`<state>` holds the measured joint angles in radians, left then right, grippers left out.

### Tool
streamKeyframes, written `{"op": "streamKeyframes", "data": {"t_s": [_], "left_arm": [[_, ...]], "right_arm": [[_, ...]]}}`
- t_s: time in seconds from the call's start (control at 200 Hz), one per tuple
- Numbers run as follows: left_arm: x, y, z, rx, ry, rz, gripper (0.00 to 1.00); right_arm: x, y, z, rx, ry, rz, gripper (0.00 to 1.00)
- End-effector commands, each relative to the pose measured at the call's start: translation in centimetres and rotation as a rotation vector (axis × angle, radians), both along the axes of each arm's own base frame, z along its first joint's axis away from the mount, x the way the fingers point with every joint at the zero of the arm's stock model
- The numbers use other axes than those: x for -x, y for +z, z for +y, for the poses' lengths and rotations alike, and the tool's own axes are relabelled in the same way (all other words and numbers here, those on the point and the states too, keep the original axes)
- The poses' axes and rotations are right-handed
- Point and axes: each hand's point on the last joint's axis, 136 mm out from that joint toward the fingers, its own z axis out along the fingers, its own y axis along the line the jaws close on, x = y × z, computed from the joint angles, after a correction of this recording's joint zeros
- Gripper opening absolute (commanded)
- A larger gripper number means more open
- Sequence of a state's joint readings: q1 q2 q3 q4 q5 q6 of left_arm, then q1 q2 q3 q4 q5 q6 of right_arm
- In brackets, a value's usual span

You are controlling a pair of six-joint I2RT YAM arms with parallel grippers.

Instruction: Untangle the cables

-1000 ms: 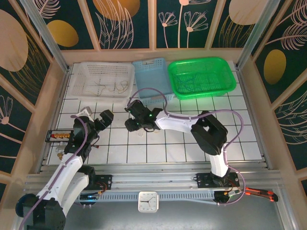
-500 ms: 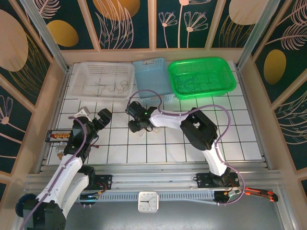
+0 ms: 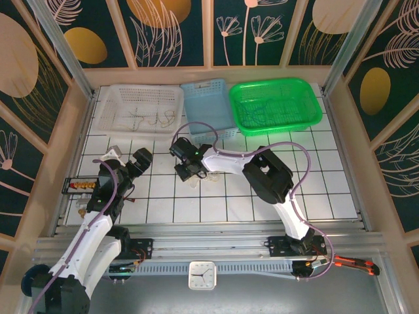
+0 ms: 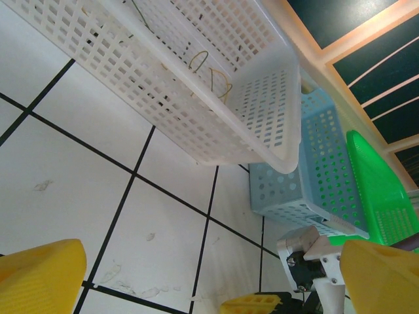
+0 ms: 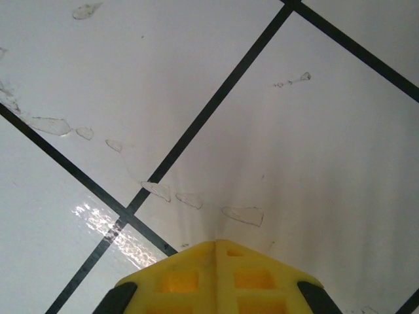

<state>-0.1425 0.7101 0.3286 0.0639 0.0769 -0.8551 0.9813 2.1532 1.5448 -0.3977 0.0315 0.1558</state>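
Thin yellowish-beige cables (image 3: 149, 118) lie in loose loops in the white basket (image 3: 111, 98) at the back left, and the left wrist view shows these cables (image 4: 209, 67) through the basket wall. Faint thin wires (image 3: 265, 108) lie in the green basket (image 3: 314, 108). My left gripper (image 3: 143, 157) hovers over the tiles in front of the white basket, its yellow fingers (image 4: 39, 278) spread wide, open and empty (image 4: 209, 252). My right gripper (image 3: 186, 171) points down at the tiled floor to its right. It is shut (image 5: 216, 244), fingertips pressed together with nothing between them.
A blue basket (image 3: 200, 95) stands between the white and green ones. A red wire with a black terminal strip (image 3: 78, 186) lies at the left edge. A clock (image 3: 201, 275) and an orange-handled tool (image 3: 357, 264) sit on the front rail. Purple arm cables (image 3: 308, 163) loop above the tiles.
The right arm's elbow has swung left and its gripper has shifted slightly left, now shut and pointing down. The left gripper has barely moved and stays open.
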Motion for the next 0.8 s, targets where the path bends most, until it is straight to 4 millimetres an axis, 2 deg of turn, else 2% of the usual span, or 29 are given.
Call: {"op": "streamKeyframes", "data": {"t_s": [0.0,0.075,0.145,0.21,0.45,0.62,0.796], "left_arm": [[-0.3,1.7,-0.3,0.018,-0.008,-0.042,0.99],[-0.4,1.8,-0.4,0.017,-0.013,-0.043,0.99],[-0.4,1.9,-0.5,0.019,-0.019,-0.044,0.99],[-0.4,2.0,-0.5,0.019,-0.019,-0.047,0.99],[-0.5,2.1,-0.5,0.019,-0.018,-0.048,0.99],[-0.5,2.3,-0.4,0.020,-0.013,-0.051,0.99],[-0.4,2.5,-0.3,0.020,-0.008,-0.055,0.99]], "right_arm": [[-0.4,4.0,0.4,-0.072,-0.008,-0.033,0.00],[-0.1,5.6,0.5,-0.101,-0.013,-0.045,0.00],[0.3,6.4,0.4,-0.116,-0.016,-0.047,0.13],[1.0,6.5,0.2,-0.116,-0.016,-0.041,0.18],[3.8,5.0,-0.4,-0.067,-0.010,-0.016,0.34],[4.9,3.3,-1.0,-0.014,-0.029,-0.009,0.35],[4.7,2.0,-1.7,0.022,-0.061,-0.016,0.34]]}}
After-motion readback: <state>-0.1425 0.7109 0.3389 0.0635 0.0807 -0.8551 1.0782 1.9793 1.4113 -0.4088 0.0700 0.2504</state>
